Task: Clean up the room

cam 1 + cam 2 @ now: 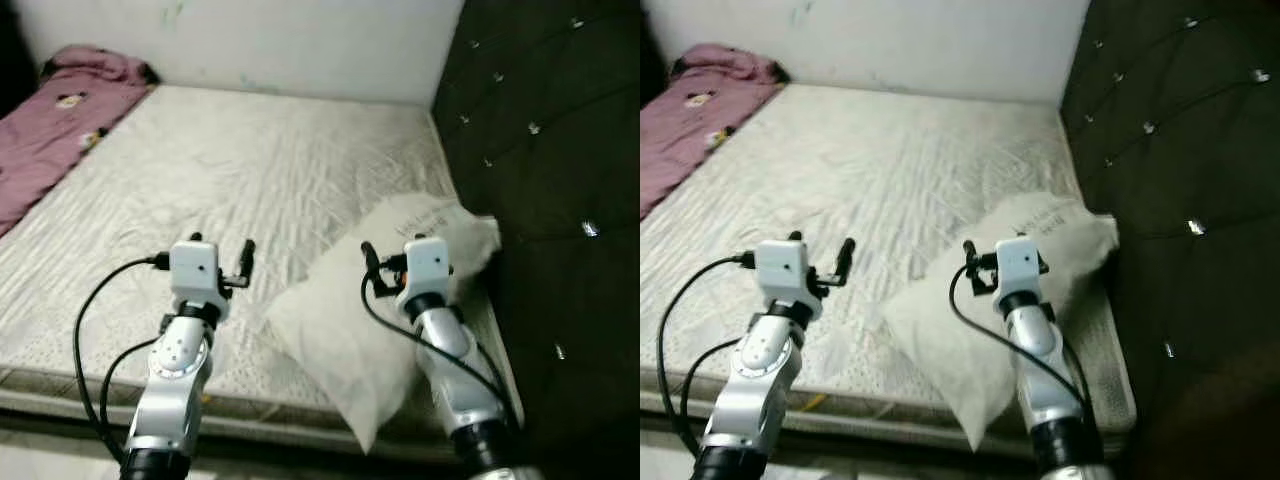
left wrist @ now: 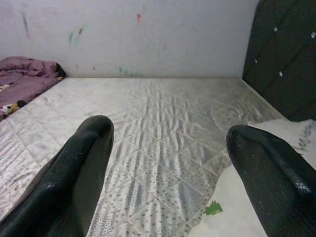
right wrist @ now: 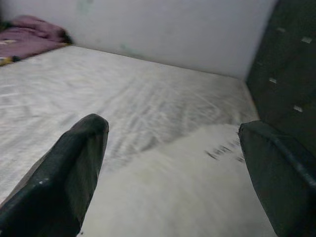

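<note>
So both arms are up over the bed (image 1: 250, 170). The white pillow (image 1: 350, 320) lies askew at the near corner by the dark tufted headboard (image 1: 540, 200), its tip overhanging the edge. Right end effector (image 3: 173, 163) hovers over it, spread wide; left end effector (image 2: 168, 168) is wide too, over bare mattress. Worry: a one-sided pinch on that soft pillow could drag it off onto the floor.

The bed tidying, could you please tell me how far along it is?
Nothing looks finished yet. The pillow lies askew at the mattress edge by the headboard; the right gripper hovers open over it, the left gripper open alongside. The pink blanket remains crumpled.
</note>
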Controlling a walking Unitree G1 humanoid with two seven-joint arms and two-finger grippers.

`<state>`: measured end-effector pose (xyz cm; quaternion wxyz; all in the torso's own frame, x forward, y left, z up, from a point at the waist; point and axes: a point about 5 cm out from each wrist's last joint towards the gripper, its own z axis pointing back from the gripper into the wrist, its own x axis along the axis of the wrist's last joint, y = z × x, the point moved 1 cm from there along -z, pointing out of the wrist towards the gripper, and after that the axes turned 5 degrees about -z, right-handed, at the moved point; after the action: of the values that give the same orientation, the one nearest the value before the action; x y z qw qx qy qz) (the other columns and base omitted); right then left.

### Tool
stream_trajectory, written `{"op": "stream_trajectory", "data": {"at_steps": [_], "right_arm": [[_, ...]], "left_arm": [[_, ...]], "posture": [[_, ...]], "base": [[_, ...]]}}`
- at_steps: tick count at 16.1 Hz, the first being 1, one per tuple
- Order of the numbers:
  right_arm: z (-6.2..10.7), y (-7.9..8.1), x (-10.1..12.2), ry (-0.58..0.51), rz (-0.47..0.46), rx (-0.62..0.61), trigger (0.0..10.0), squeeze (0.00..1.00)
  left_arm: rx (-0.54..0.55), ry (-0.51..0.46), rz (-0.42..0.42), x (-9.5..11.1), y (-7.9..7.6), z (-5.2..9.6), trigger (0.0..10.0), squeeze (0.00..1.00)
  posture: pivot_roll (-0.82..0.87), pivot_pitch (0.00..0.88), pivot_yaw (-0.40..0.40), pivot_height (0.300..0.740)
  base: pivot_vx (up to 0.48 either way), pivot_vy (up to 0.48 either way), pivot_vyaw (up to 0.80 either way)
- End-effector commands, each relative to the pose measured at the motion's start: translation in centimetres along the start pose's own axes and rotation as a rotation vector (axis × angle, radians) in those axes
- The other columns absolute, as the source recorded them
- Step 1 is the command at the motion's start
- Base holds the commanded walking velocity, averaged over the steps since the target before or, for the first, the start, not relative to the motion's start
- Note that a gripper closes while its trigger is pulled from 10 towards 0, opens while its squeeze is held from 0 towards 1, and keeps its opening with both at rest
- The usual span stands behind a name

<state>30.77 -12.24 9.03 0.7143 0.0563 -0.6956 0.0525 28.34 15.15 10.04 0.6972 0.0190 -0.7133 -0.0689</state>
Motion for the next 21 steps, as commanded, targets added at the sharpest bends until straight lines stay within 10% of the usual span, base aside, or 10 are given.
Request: {"op": "stream_trajectory", "data": {"at_steps": [1, 9, 21], "right_arm": [[0.1, -0.5, 0.0, 0.007, -0.002, -0.015, 10.0, 0.0], [0.1, -0.6, 0.3, 0.002, 0.001, -0.007, 10.0, 0.0], [0.3, -0.2, 0.6, -0.003, -0.025, 0.009, 10.0, 0.0]], "left_arm": [[0.025, 0.006, -0.016, 0.2, 0.5, 0.2, 10.0, 0.0], [0.11, 0.018, -0.049, 0.0, 2.2, 1.4, 10.0, 0.0], [0.125, 0.059, -0.05, -0.3, 2.7, 2.1, 10.0, 0.0]], "posture": [[0.04, 0.0, -0.012, 0.74], [0.05, 0.017, -0.027, 0.74], [0.05, 0.054, -0.019, 0.681]], "base": [[0.0, 0.0, -0.8], [0.0, 0.0, -0.76], [0.0, 0.0, 0.0]]}}
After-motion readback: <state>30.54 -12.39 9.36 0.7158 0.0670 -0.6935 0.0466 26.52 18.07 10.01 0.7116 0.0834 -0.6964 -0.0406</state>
